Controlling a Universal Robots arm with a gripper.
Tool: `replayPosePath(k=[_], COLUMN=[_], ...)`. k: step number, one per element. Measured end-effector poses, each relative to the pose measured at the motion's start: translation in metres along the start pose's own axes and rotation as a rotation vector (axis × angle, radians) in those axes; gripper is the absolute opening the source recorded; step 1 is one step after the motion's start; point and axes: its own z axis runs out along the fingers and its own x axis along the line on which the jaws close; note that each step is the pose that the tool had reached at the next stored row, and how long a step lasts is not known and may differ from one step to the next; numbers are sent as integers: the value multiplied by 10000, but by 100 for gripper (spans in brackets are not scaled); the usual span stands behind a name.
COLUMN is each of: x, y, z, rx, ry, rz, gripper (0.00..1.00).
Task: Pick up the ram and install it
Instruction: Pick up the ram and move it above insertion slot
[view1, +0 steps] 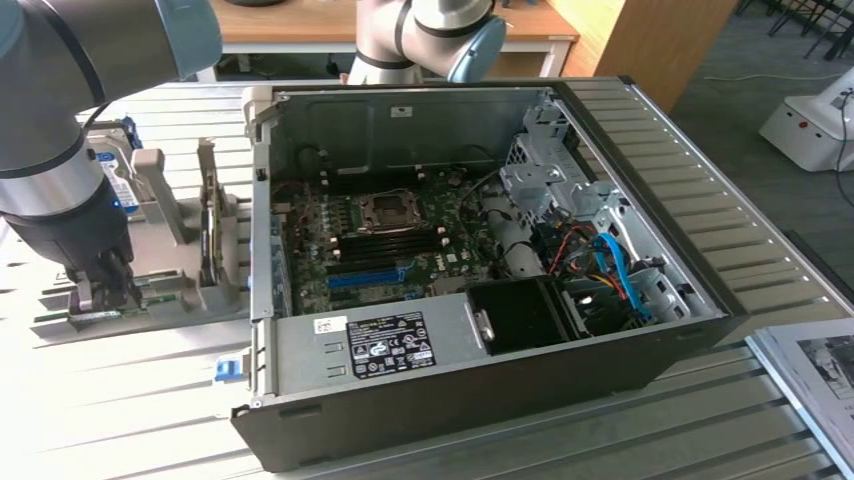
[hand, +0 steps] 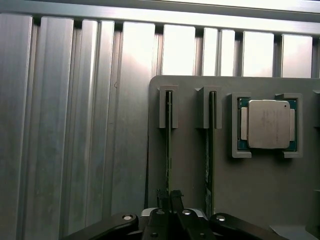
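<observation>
Tool (hand: 170, 201) fingers sit narrow, pinched from both sides onto the upper edge of the ram (hand: 168, 145), so I judge it gripped rather than merely straddled. That ram stands on edge in the grey holder (hand: 190, 165), seen as a thin green line. Its long axis runs straight away from the tool to a slotted post (hand: 168, 107) that steadies its far end. How much of the stick lies behind the fingers is hidden. Just beside it, parallel and also on edge, a second stick (hand: 210, 150) stands in its own post. Beyond that a processor (hand: 269, 124) lies flat in a corner-framed pocket of the same holder.

The holder rests on a surface (hand: 75, 125) of ribbed aluminium slats. In the exterior view the arm (view1: 54, 170) reaches straight down over the holder at the exterior view's left. The open computer case (view1: 467, 410) lies on its side to the exterior view's right, its motherboard (view1: 441, 262) facing up. The black memory slots (view1: 394, 232) there are well apart from the tool, with the case wall between them. Farther back stand a wooden desk (view1: 400, 25) and a stretch of grey floor (view1: 747, 70).
</observation>
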Motion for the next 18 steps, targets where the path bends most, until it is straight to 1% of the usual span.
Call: replayPosePath(k=[6, 11, 17, 18], x=[0, -1, -2, -3], y=[0, 1, 3, 4], z=[-2, -33, -79, -121], rx=[1, 1, 0, 0], ry=[-1, 0, -1, 0], rz=[0, 0, 0, 0], gripper=[11, 11, 11, 11])
